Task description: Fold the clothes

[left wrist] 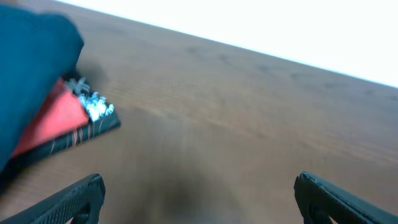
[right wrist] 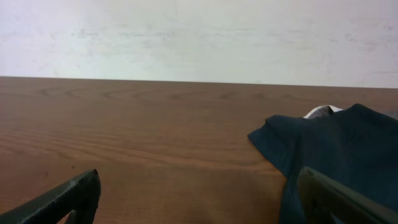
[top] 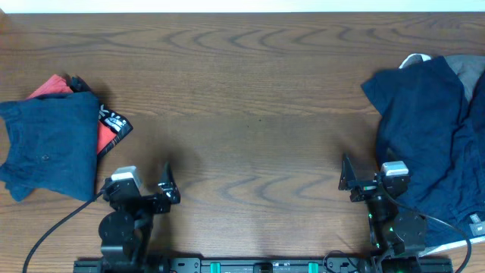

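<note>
A folded dark blue garment point(top: 49, 144) lies at the table's left on a red piece with a black patterned band point(top: 114, 125); both show in the left wrist view, blue point(left wrist: 31, 68) over red point(left wrist: 53, 121). A crumpled pile of dark blue clothes point(top: 436, 144) lies at the right, also in the right wrist view point(right wrist: 336, 149). My left gripper point(top: 168, 189) is open and empty near the front edge, right of the folded stack point(left wrist: 196, 199). My right gripper point(top: 347, 180) is open and empty, just left of the pile point(right wrist: 199, 199).
A grey garment point(top: 468, 72) and a white edge point(top: 414, 58) peek from the pile's back. Black cables run from both grippers outward to the front edge. The brown wooden table point(top: 250, 114) stretches between the two heaps.
</note>
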`<state>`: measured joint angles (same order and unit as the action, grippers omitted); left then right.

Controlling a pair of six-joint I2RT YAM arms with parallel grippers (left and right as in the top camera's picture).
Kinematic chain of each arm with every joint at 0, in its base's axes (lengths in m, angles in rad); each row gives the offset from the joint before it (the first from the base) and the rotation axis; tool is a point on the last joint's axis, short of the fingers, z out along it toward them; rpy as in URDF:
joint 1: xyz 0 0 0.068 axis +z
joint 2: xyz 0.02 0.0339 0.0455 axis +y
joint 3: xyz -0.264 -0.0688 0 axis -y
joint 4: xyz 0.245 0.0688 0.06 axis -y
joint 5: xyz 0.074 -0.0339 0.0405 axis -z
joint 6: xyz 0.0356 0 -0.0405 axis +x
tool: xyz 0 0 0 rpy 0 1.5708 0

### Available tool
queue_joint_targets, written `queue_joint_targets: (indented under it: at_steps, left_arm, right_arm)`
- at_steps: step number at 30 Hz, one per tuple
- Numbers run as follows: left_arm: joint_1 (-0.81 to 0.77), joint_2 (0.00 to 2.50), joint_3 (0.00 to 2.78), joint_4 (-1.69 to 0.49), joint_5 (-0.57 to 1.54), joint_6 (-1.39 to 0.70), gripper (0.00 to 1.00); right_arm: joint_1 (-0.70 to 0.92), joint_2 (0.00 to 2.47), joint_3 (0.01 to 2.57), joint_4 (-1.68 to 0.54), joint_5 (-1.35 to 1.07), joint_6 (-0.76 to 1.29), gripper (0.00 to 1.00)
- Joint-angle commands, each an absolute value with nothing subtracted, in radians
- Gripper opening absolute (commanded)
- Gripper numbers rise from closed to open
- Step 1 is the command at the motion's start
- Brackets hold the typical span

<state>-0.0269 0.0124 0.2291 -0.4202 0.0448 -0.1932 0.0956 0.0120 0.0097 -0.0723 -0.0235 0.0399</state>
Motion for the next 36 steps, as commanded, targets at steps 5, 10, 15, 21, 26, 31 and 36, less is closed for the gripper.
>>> queue_joint_targets:
  at_steps: [5,10,15,21,26,31,36]
  left_arm:
    - [-0.022,0.002,0.045,-0.079,0.041,-0.107,0.98]
    - [-0.021,0.002,0.004,-0.068,0.039,-0.082,0.98]
    - [-0.021,0.002,0.004,-0.068,0.041,-0.083,0.98]
    - [-0.021,0.004,0.004,-0.068,0.040,-0.083,0.98]
    - [-0.021,0.004,0.004,-0.068,0.040,-0.083,0.98]
    - [-0.021,0.004,0.004,-0.068,0.040,-0.083,0.98]
    - [-0.021,0.004,0.004,-0.068,0.040,-0.083,0.98]
  right_arm:
    - [0.083,0.005,0.006,-0.072,-0.027,0.025,0.99]
    - [0.083,0.005,0.006,-0.072,-0.027,0.025,0.99]
    - [0.083,0.005,0.006,-0.073,-0.027,0.025,0.99]
    - [0.083,0.005,0.006,-0.072,-0.027,0.025,0.99]
    - [0.083,0.005,0.006,-0.072,-0.027,0.025,0.99]
    - [0.083,0.005,0.006,-0.072,-0.027,0.025,0.99]
    - [0.083,0.005,0.006,-0.072,-0.027,0.025,0.99]
